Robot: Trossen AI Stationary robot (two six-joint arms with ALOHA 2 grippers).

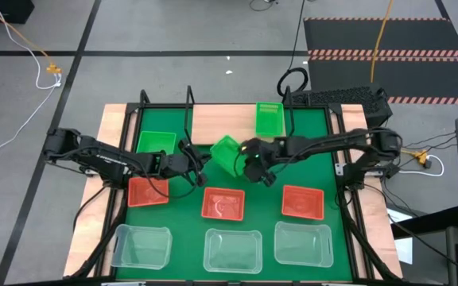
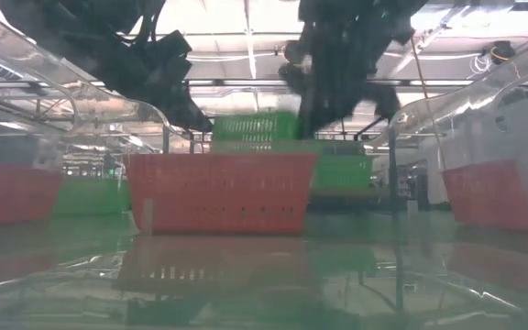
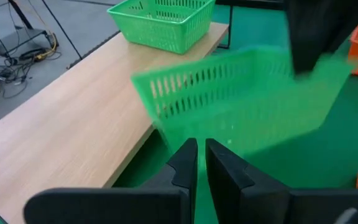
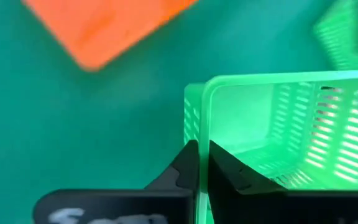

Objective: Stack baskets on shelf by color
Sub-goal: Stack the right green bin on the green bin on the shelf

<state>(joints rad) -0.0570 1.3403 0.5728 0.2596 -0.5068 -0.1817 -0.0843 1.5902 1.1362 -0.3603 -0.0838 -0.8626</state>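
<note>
Green basket point(image 1: 226, 152) tilted above the mat, right end effector point(image 4: 199, 163) clamped on its rim, left end effector point(image 3: 197, 163) closed, empty.

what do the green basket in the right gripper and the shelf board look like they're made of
Green basket: thin moulded plastic, slightly glossy, judging by its slotted walls and the light glowing through them. The right gripper is shut on its rim.
Shelf: pale wood or wood-look laminate, matt, with faint straight grain; which one cannot be told.
</note>
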